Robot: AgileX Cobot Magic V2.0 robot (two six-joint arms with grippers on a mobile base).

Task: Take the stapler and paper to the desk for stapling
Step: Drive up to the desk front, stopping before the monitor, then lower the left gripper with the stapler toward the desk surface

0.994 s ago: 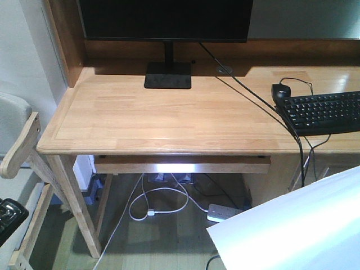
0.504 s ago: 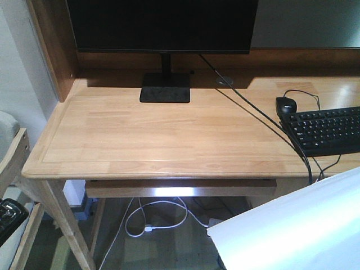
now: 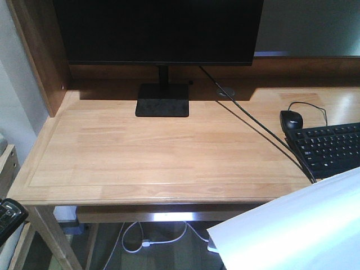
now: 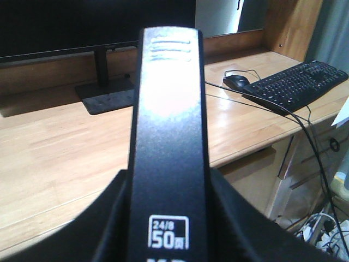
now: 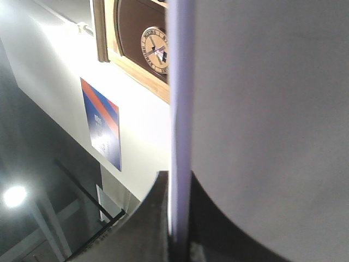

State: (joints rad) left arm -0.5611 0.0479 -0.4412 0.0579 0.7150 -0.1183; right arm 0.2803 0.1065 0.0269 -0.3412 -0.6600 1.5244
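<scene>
My left gripper [image 4: 167, 188] is shut on the black stapler [image 4: 166, 125], which stands up between the jaws and carries a white "24/8 50" label. It is held in front of and just above the desk's [image 4: 54, 147] near edge. My right gripper [image 5: 178, 183] is shut on the edge of the white paper [image 5: 272, 125]. The sheets fill the right of the right wrist view. In the front view the paper [image 3: 298, 230] hangs at the lower right, overlapping the front right edge of the wooden desk [image 3: 152, 152].
A black monitor [image 3: 160, 28] on a flat stand [image 3: 162, 101] is at the back of the desk. A black mouse [image 3: 291, 119] and keyboard [image 3: 332, 147] lie at the right, with a cable [image 3: 259, 132] running across. Cables hang under the desk.
The view has moved forward and closer to the desk, so the desk looks larger and lower in frame. The paper keeps its place at the lower right.
</scene>
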